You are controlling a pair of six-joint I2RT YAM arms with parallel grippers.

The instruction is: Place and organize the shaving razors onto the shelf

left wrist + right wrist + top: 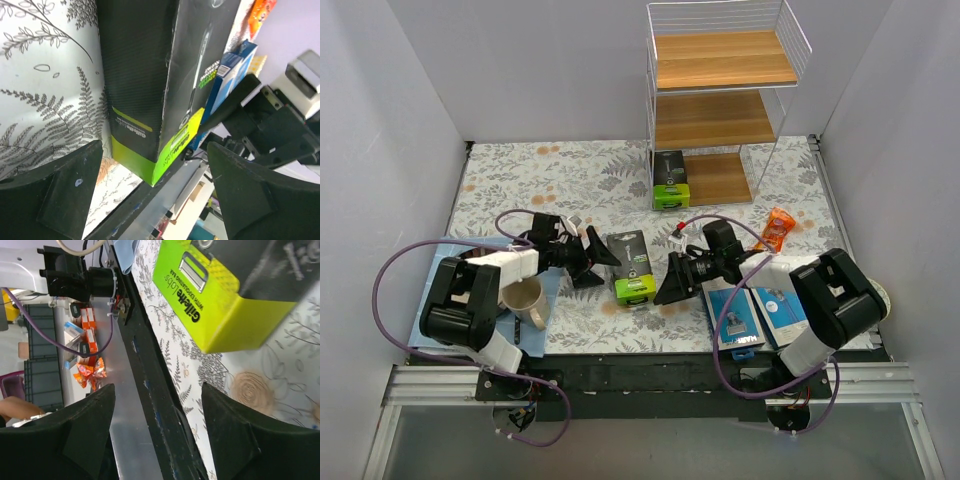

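Two blue razor blister packs (735, 320) (782, 308) lie flat at the near right, under my right arm. A black and green Gillette razor box (631, 265) lies on the table between my grippers. A second such box (669, 180) stands at the front of the bottom board of the white wire shelf (720, 62). My left gripper (598, 265) is open, just left of the lying box (150, 90). My right gripper (670, 281) is open, just right of it, with its green end (220, 305) beyond the fingertips. Both are empty.
An orange snack packet (778, 228) lies right of the shelf's foot. A beige mug (525, 300) stands on a blue cloth (435, 290) by my left arm. White walls close in both sides and the back. The black table edge (150, 390) is near.
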